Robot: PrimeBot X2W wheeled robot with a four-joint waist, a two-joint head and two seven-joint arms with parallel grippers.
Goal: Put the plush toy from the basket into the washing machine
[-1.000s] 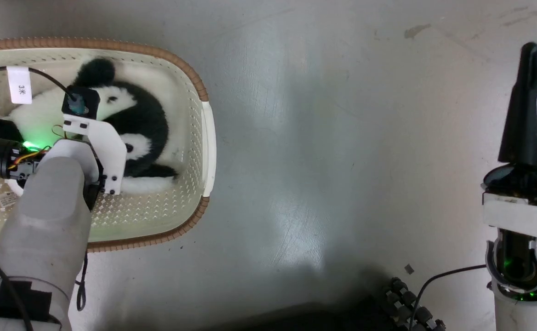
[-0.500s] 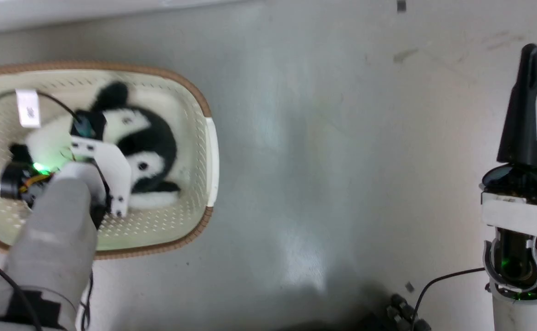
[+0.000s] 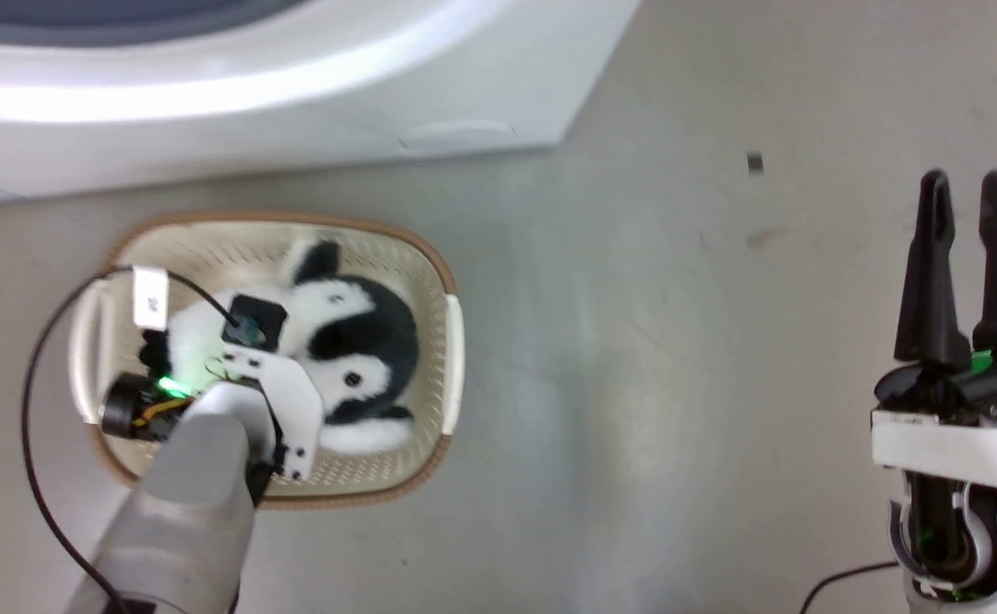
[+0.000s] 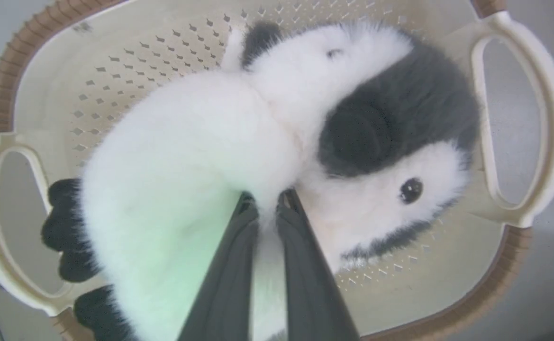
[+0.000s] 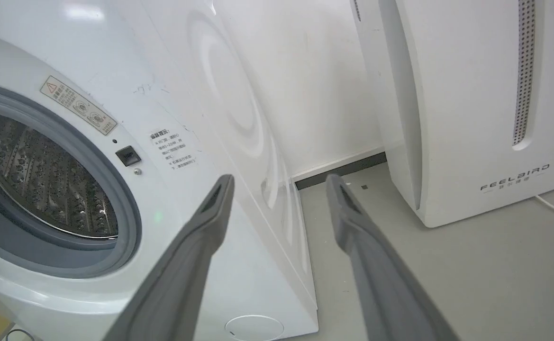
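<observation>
Plush toy [image 4: 186,156] being lifted out of the basket [image 3: 451,358], on grey floor [image 3: 634,384]. Pinched at the white mid-body fur by the left gripper [image 4: 268,199], fingers clenched tight on the tuft. At 12 o'clock from the basket, the washing machine [image 3: 293,85], grey seal and steel drum exposed. At 3 o'clock, well apart, right gripper [image 3: 967,256], fingers spread. Near the washing machine, white FEELBIRD appliance [image 5: 471,118].

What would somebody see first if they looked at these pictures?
A fluffy black-and-white plush toy is being lifted out of a cream basket on the floor, taking up most of it. The left end effector reaches down from above and pinches its white fur. Just beyond the basket stands a big white washer, its shiny drum showing through the round grey opening.
</observation>
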